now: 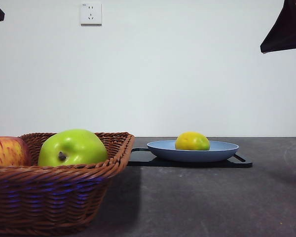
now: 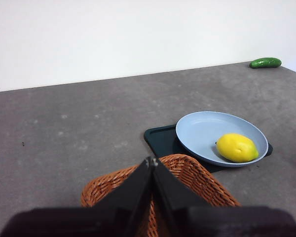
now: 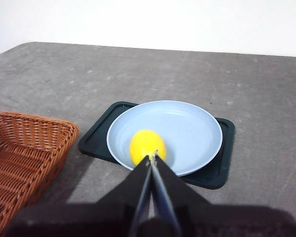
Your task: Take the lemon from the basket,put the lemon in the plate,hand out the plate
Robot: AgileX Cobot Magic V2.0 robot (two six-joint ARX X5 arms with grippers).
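With the lemon [image 3: 147, 145] already lying in the plate [image 3: 187, 128] on the black tray [image 3: 218, 173], the right gripper [image 3: 152, 159], jaws pressed together and empty, should spread, pinch the plate's near rim, and lift it level.

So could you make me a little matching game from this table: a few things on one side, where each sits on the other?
Things:
1. lemon
2. green apple
3. plate
4. cucumber

Places:
A. in the basket
B. on the black tray
C. alone on the table near the far wall
D. in the plate

Pairs: 1-D, 2-A, 3-B, 4-C
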